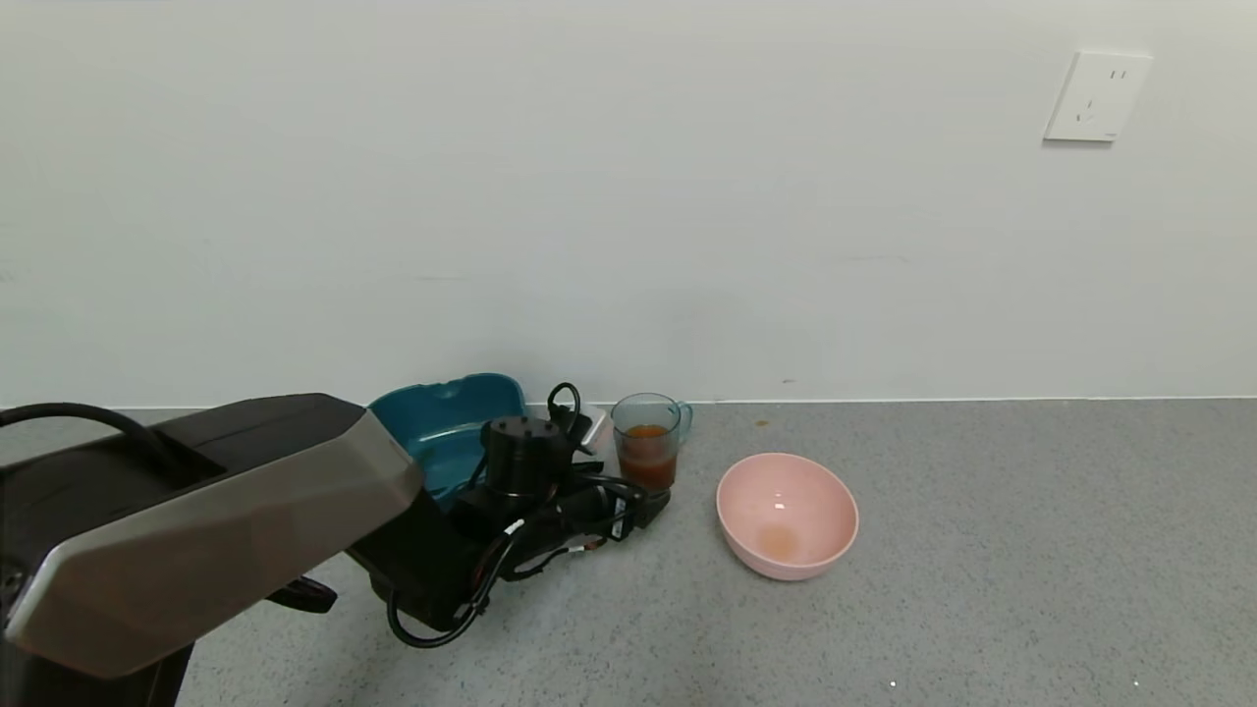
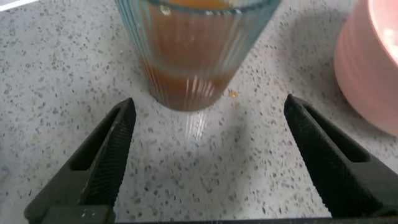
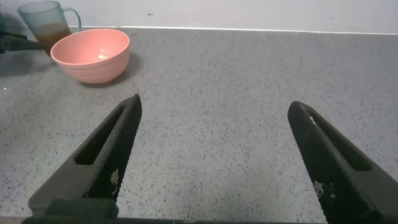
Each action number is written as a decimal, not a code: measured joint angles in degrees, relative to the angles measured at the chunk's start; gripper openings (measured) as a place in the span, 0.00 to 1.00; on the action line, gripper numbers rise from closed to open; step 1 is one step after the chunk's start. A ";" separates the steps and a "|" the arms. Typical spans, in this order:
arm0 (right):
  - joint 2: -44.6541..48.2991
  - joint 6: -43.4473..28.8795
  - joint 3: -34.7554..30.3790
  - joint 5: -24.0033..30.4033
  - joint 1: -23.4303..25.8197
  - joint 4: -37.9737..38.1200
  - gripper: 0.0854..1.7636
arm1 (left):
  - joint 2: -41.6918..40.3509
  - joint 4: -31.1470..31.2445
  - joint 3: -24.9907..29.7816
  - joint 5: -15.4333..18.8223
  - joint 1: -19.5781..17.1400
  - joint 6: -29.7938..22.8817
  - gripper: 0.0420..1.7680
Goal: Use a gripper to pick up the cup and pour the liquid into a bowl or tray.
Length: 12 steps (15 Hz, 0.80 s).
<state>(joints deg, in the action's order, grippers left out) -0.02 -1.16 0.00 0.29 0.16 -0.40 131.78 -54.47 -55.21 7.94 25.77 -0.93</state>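
Note:
The pale teal cup with a side handle stands upright on the grey counter near the wall, holding orange-red liquid. The pink bowl sits to its right with a faint orange trace at the bottom. My left gripper is low on the counter just in front of the cup, open and empty. In the left wrist view the cup stands just beyond the open gripper, not between the fingers. My right gripper is open over bare counter, far from the cup and bowl.
A dark teal squarish tub lies behind my left wrist, left of the cup. The white wall runs close behind the cup. A small orange drop lies on the counter by the cup's base. The bowl's side is close beside the left gripper.

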 joint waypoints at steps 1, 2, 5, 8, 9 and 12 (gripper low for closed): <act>0.00 0.00 0.00 0.00 -0.02 0.00 0.97 | 0.63 -1.40 -0.57 -0.04 -0.02 -0.55 0.97; 0.00 0.00 0.00 0.04 -0.02 0.00 0.97 | 1.33 -2.84 -0.99 -0.06 -0.06 -0.83 0.97; 0.00 -0.02 0.00 0.01 0.00 0.00 0.97 | 3.39 -4.51 -1.79 0.11 -0.12 -1.11 0.97; 0.00 0.00 0.00 0.00 0.00 0.00 0.97 | 5.10 -6.72 -2.36 0.52 -0.20 -1.35 0.97; 0.00 -0.02 0.00 0.04 0.00 0.00 0.97 | 5.53 -7.08 -2.67 0.57 -0.17 -2.10 0.97; 0.00 0.00 0.00 0.01 -0.02 0.02 0.97 | 6.97 -7.77 -4.57 -0.06 -0.17 -2.82 0.97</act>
<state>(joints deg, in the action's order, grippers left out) -0.02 -1.16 0.00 0.30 0.13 -0.38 138.75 -62.23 -59.78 7.88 25.60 -3.74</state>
